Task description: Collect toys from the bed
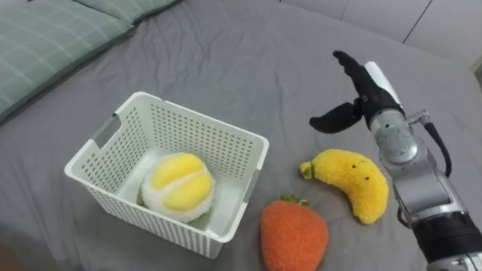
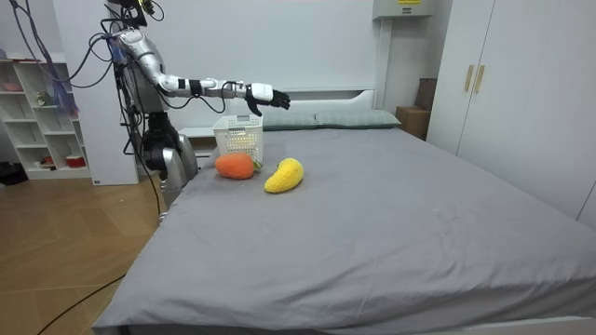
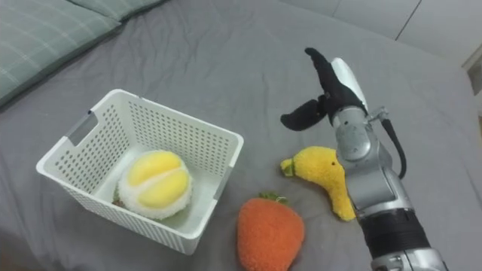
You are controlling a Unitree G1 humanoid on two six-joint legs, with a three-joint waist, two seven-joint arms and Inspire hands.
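Three plush toys show in the eye views. One round yellow-and-white plush (image 1: 178, 187) lies inside the white basket (image 1: 203, 139) at lower left of the frame. An orange plush (image 1: 294, 235) with a green tuft lies on the grey bed (image 1: 226, 60) just beside the basket's right corner, at the bottom centre. A yellow banana plush (image 1: 350, 181) lies right of it, near but apart from the orange one.

The right robot hand (image 1: 367, 94) hovers at upper right of the frame, above the banana plush, with its dark fingers straight and the thumb spread wide; it holds nothing. A green checked pillow (image 1: 45, 45) fills the upper left corner.

In the room view the robot stands at the bed's edge on the room view's left, its right arm stretched out over the basket and toys.
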